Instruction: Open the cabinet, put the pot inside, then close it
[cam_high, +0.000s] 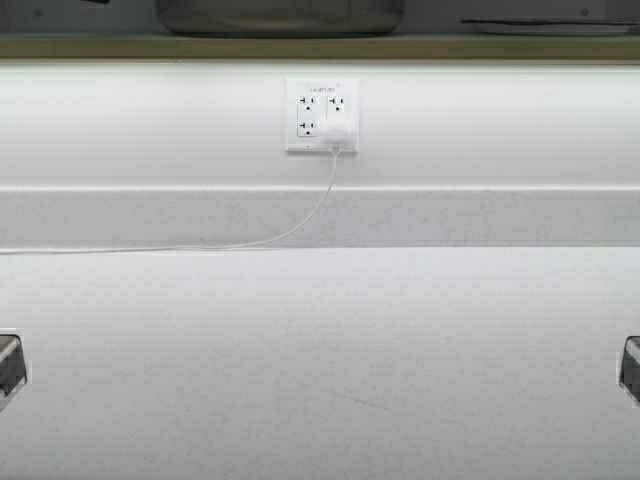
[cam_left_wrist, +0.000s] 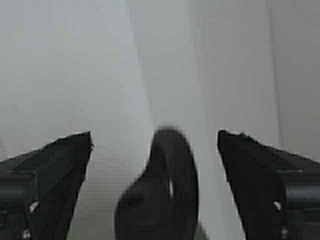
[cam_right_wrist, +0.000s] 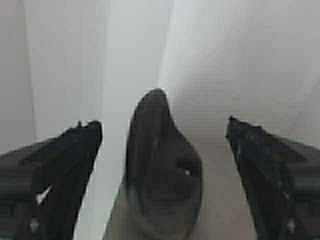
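White counter (cam_high: 320, 380) and backsplash; outlet (cam_high: 321, 115) at 12 o'clock. Pot (cam_high: 280, 15) sits up on the cabinet shelf (placed, judging so). Left gripper (cam_left_wrist: 155, 142) and right gripper (cam_right_wrist: 162, 132) jaws wide, holding nothing. Closing remains.

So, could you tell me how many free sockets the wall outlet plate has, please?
3. On the outlet plate, two sit side by side in the top row, one at lower left; a white plug covers the lower right spot, perhaps hiding another.
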